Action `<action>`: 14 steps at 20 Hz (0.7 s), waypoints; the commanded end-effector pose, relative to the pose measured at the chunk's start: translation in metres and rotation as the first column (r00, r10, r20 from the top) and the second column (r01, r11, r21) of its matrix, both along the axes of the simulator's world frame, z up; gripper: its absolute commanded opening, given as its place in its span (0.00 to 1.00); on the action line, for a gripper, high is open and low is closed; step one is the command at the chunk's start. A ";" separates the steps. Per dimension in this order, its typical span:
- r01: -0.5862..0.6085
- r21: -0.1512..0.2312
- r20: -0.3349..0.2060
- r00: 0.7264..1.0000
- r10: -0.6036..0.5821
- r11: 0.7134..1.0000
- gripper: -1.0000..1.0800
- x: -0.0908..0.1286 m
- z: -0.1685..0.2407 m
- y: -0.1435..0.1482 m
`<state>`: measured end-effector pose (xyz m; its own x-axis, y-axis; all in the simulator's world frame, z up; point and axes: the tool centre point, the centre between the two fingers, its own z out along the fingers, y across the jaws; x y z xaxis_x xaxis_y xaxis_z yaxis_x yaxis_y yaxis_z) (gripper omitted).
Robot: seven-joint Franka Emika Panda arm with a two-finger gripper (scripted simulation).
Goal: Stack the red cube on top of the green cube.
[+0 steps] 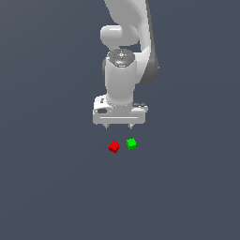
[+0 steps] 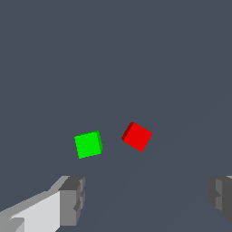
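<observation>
Red cube (image 1: 114,146) rests on the tabletop (image 1: 47,187), just beside the green cube (image 1: 131,143) on the exterior view's left, with a narrow gap between them. The gripper (image 1: 119,126) hangs above both cubes with its fingers (image 2: 72,199) spread wide apart, holding nothing and touching neither cube.

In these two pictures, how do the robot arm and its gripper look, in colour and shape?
The arm is glossy white with rounded, tube-like links, and dark grey shows at a joint on its side. One joint carries a grey round cap with small dots. The gripper has a wide, flat white body. Its fingers are blocky and grey, one on a white base. No cables or lettering can be seen.
</observation>
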<state>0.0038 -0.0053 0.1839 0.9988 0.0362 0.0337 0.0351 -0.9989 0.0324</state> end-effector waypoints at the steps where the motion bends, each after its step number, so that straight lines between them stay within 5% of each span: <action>1: 0.000 0.000 0.000 1.000 0.000 1.000 0.96 0.000 0.000 0.000; 14: 0.138 0.008 -0.007 0.990 -0.138 0.990 0.96 0.005 -0.030 -0.006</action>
